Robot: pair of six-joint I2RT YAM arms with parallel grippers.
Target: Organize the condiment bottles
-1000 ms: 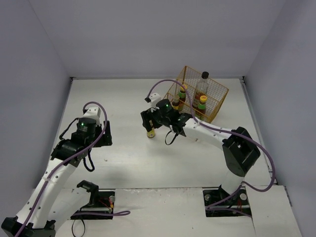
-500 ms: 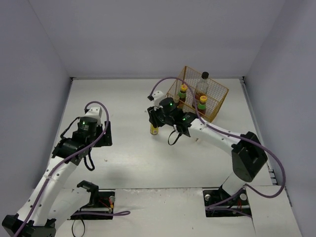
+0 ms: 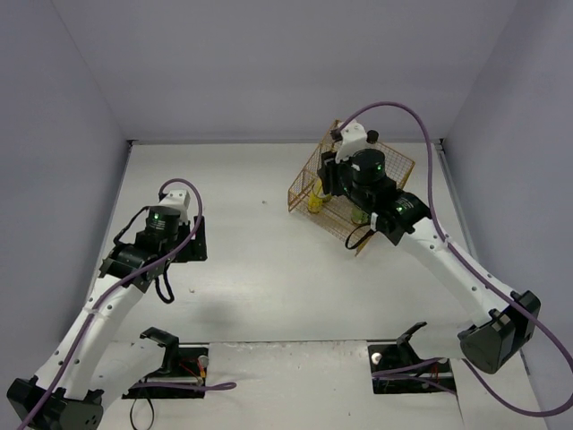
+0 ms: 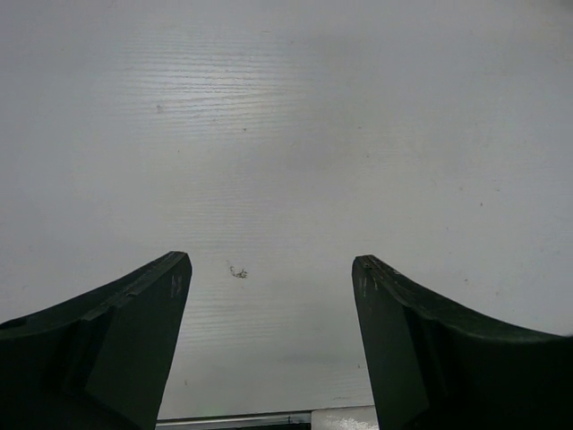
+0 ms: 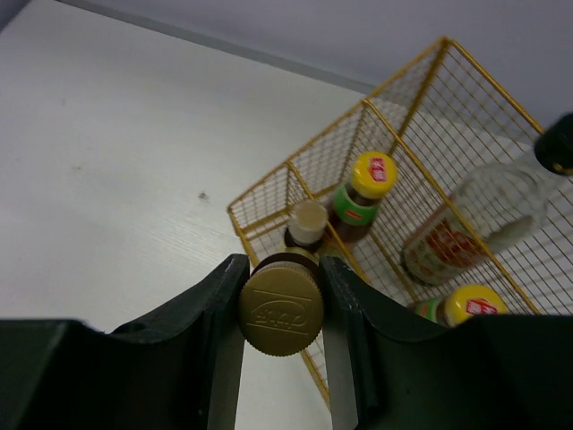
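Right hand (image 5: 280,285) clenched on a short gold-capped bottle (image 5: 280,307), upright, long axis vertical, cap toward the wrist camera, at the wire basket (image 5: 362,104) in the overhead view's upper right; arm stretched forward. Left hand (image 4: 269,287) released above the counter (image 4: 286,134).

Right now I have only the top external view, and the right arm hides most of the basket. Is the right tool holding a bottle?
Observer: Yes. The right wrist view shows the right tool shut on a gold-capped bottle.
Operator: What is in the basket?
Observer: Four bottles show inside the wire basket: a tall clear bottle, a far yellow-capped bottle, a near yellow-capped bottle and a short beige-capped bottle.
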